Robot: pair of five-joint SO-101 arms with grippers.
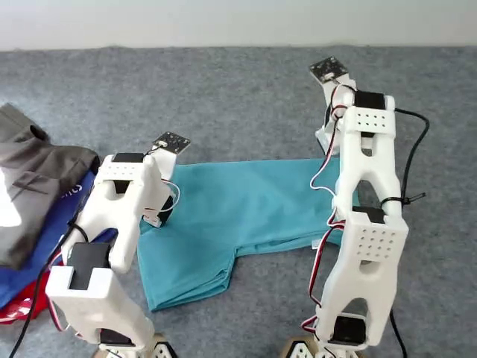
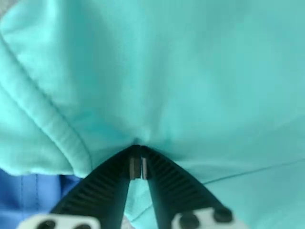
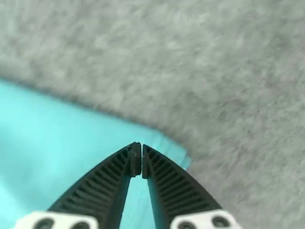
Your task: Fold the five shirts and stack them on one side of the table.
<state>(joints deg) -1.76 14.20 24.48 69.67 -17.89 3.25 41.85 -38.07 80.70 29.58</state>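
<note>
1. Nearest to us stand the bases of the two white plastic arms. The left arm leans in over the near left part of the cloth, and the right arm stretches further out along its right edge.
2. Between them lies the teal cotton shirt, spread flat on the grey felt-covered table. One short sleeve points towards us, and its long edges run from side to side.
3. We see the left gripper low on the left edge of that shirt, close to a stitched hem. Its black ribbed jaws are closed tip to tip and the fabric puckers right at the tips, so we read it as pinching the cloth.
4. To the left of that edge sits a pile of garments. A dark grey shirt lies on top, a blue shirt is beneath it, and a red shirt shows at the bottom. The teal hem lies just beside the blue cloth, partly over it.
5. Further out, the right gripper is at the far right corner of the teal shirt. Its jaws are pressed together, and we can make out nothing between them. The tips sit over the corner where it meets bare felt.
</note>
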